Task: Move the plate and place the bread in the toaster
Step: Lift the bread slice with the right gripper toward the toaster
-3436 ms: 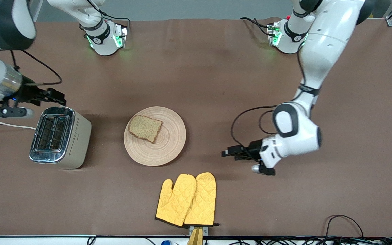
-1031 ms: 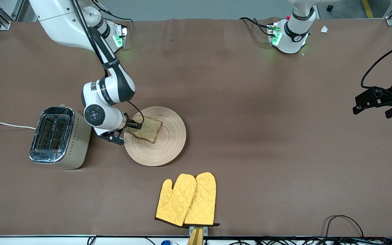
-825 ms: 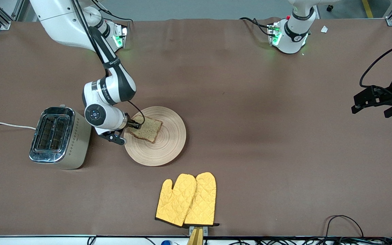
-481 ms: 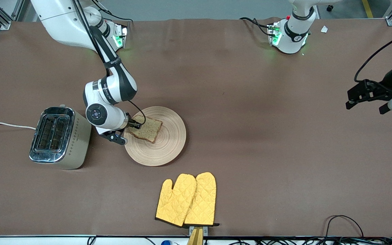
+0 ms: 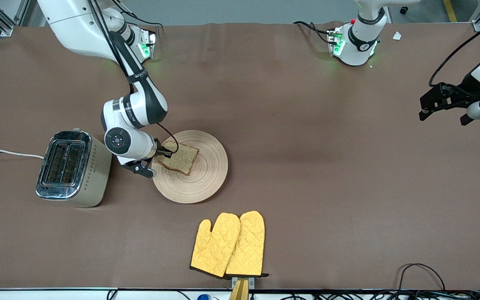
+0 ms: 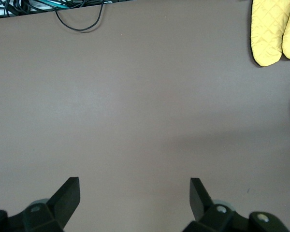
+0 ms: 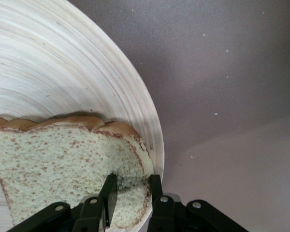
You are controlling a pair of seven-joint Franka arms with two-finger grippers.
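Observation:
The bread (image 5: 179,157) lies on the plate (image 5: 206,177) in the middle of the table. My right gripper (image 5: 166,153) is partly open, closing on the bread's edge at the plate's rim toward the toaster. The right wrist view shows its fingers (image 7: 108,191) still apart at the edge of the speckled bread (image 7: 58,159) over the plate (image 7: 63,72). The toaster (image 5: 73,168) stands beside the plate toward the right arm's end, slots up, its white cord (image 5: 2,152) trailing away. My left gripper (image 5: 425,106) is open and empty in the air over the table's left-arm end; the left wrist view shows its fingers (image 6: 67,193) wide apart.
A pair of yellow oven mitts (image 5: 228,245) lies nearer the front camera than the plate, by the table's front edge; it also shows in the left wrist view (image 6: 275,31). Black cables (image 5: 421,271) run along that edge.
My right arm came from beside the toaster to the plate and its gripper is closing on the bread's edge. My left arm withdrew from near the plate to the table's left-arm end, still rising.

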